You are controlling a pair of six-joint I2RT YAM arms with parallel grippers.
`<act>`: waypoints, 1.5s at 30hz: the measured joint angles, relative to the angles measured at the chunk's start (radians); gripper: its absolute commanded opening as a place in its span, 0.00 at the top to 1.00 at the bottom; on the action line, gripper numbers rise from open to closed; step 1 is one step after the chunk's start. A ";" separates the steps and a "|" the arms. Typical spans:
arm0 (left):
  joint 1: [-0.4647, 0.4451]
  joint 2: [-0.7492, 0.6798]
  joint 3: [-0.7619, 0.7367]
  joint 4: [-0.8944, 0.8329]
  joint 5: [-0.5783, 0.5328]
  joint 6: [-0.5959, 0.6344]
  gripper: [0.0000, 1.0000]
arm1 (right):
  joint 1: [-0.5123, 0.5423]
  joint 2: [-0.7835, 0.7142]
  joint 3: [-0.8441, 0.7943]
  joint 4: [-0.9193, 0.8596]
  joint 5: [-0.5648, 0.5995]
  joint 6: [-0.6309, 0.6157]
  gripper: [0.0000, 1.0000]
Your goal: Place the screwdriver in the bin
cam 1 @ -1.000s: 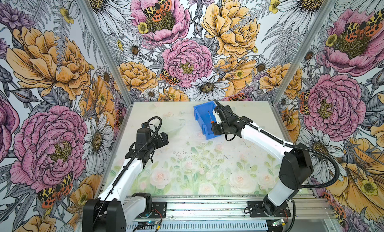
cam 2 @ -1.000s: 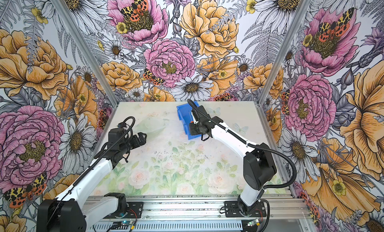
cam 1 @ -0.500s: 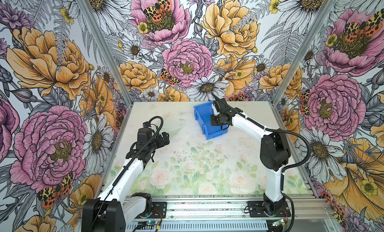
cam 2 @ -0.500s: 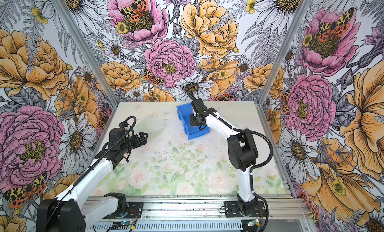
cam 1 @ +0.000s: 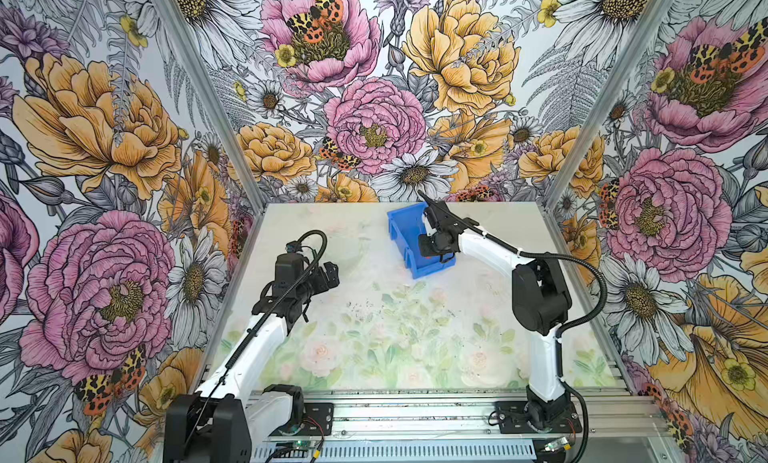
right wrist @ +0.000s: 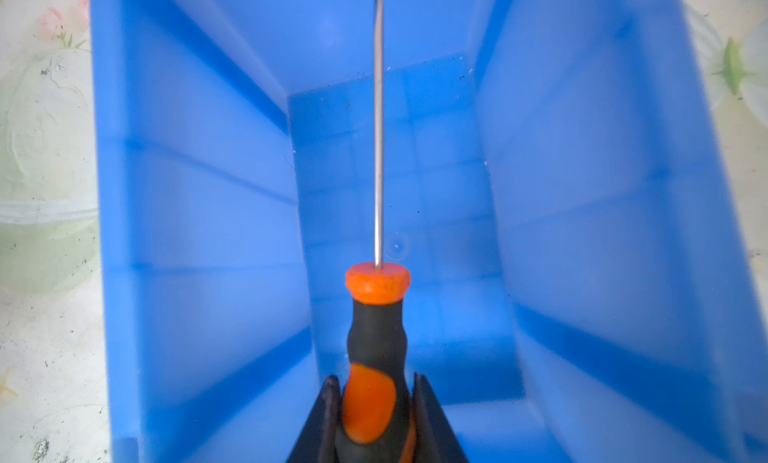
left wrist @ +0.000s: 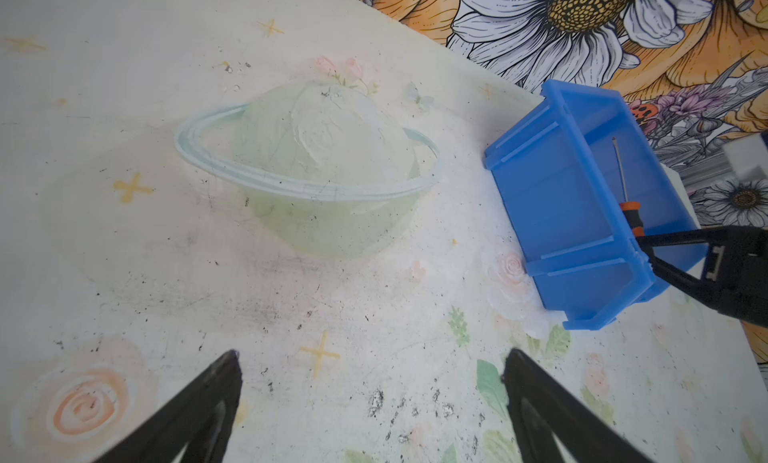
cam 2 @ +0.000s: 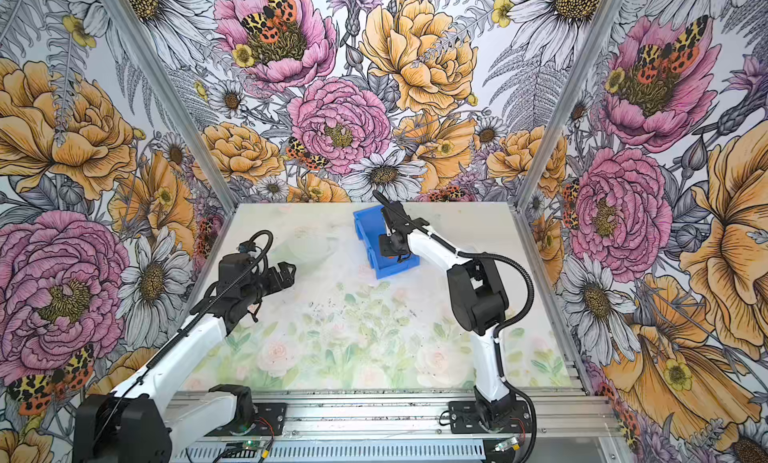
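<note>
Left wrist view looks down past the left gripper (left wrist: 372, 355), whose two black fingers (left wrist: 216, 382) stand spread wide over the scuffed table (left wrist: 124, 253) with nothing between them. In both top views this gripper hovers at the left, well apart from the blue bin (cam 1: 401, 232), which stands right of the middle, toward the back of the table. From the right, the right gripper (right wrist: 374, 380) reaches in over one short end of the bin, pinching the orange-and-black handle of the screwdriver (right wrist: 376, 348). The screwdriver is held between the bin's side walls, above its floor, thin shaft pointing toward the opposite end wall.
</note>
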 measured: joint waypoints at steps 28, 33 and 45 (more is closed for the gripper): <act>-0.088 -0.081 -0.001 0.082 0.249 0.065 0.01 | 0.015 -0.011 0.012 0.000 0.033 0.004 0.53; -0.088 -0.109 -0.002 0.080 0.249 0.084 0.01 | 0.023 -0.066 -0.004 0.003 0.051 -0.002 0.42; -0.073 -0.152 -0.024 0.070 0.084 0.097 0.01 | 0.034 -0.327 -0.192 0.010 0.158 -0.020 0.01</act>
